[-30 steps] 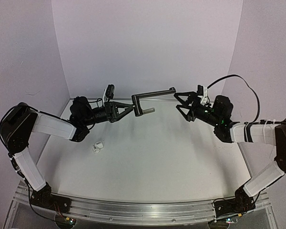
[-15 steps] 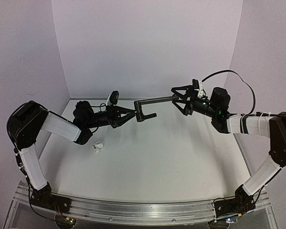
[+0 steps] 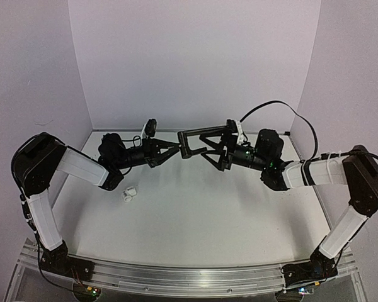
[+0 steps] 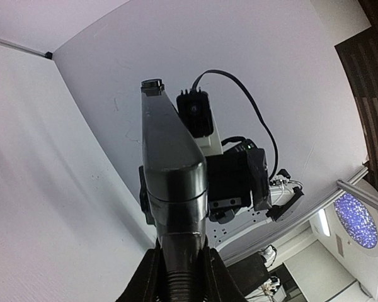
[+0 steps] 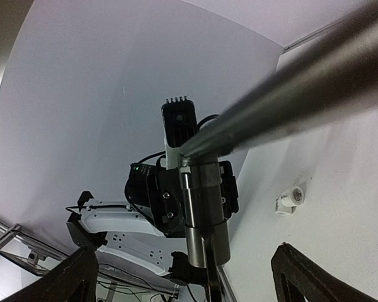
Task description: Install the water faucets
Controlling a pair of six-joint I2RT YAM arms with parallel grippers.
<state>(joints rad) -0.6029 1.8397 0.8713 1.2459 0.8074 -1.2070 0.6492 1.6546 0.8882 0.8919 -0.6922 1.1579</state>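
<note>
A: State of the left fingers (image 3: 167, 148)?
B: Clamped shut on the black faucet (image 3: 201, 131) at its threaded end, above the tabletop (image 3: 208, 214); the white fitting (image 3: 130, 194) lies below.
A: And the right fingers (image 5: 66, 280)?
B: Spread wide; the faucet's rod passes between them, ungripped.

Back, mid-air: black faucet (image 3: 205, 133) bars passage, spanning between left gripper (image 3: 174, 148) and right gripper (image 3: 213, 153). On table (image 3: 208, 220), only the white fitting (image 3: 130, 194) obstructs, left of centre. Near and right surface lies open.
</note>
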